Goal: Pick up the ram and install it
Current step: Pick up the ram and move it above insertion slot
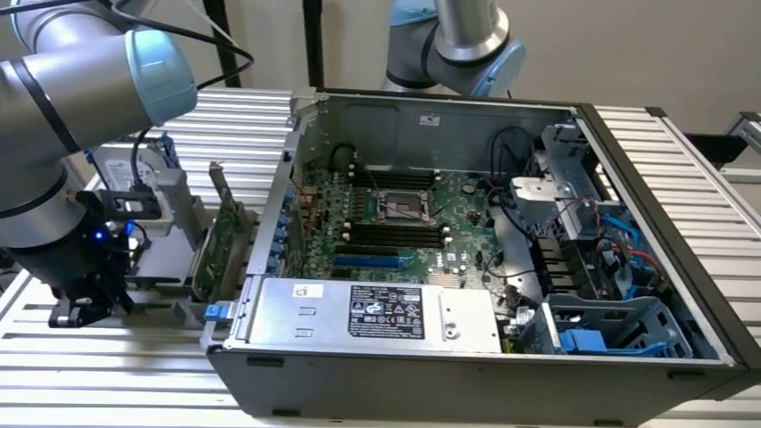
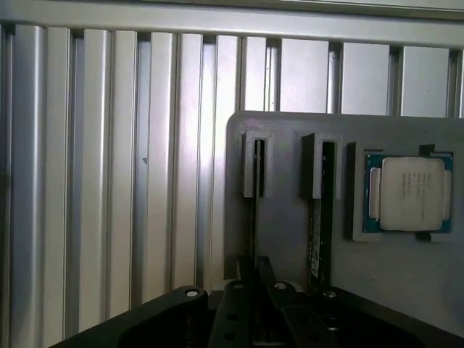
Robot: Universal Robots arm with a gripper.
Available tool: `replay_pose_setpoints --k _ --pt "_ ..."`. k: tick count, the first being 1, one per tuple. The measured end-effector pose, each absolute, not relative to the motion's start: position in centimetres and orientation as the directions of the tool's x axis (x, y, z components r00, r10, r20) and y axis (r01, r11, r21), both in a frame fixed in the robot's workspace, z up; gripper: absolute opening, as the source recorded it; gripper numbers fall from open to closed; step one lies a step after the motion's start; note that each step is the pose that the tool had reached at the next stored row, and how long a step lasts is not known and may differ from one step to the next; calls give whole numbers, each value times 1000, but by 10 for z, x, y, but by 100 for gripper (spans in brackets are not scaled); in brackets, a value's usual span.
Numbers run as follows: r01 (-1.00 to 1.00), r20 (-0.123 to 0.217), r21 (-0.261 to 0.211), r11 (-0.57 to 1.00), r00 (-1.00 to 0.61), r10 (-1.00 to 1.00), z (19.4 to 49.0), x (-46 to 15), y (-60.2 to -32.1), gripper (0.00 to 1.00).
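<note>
ram (image 2: 318, 239): thin stick, upright on its long edge in grey holder (image 2: 290, 239) slot, just beside the CPU (image 2: 408, 193), seen edge-on.

A ram (image 2: 317, 232) is seen edge-on in a slotted grey holder (image 2: 288, 217), just ahead of the gripper (image 2: 254, 279) and slightly to one side — a processor chip (image 2: 410, 193) is seated farther out on that side.

This is a robotics lab set up for computer assembly. The worktop (image 1: 690, 160) is built of ribbed aluminium profiles, with a robot arm (image 1: 71, 89) mounted beside it. An opened computer case (image 1: 476, 379) shows its motherboard (image 1: 393, 223). A grey fixture (image 2: 290, 239) holds loose parts upright and flat: the ram (image 2: 316, 232) and a processor (image 2: 407, 192).
</note>
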State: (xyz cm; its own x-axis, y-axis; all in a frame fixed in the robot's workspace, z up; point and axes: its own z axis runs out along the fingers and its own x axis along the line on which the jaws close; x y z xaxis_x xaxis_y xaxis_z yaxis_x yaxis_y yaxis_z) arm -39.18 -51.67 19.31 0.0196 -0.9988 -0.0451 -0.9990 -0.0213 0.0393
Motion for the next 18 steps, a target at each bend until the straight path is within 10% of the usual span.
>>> replay_pose_setpoints --k 18 --pt "-999 -45 39 -21 20 -999 206 -391 -515 0"
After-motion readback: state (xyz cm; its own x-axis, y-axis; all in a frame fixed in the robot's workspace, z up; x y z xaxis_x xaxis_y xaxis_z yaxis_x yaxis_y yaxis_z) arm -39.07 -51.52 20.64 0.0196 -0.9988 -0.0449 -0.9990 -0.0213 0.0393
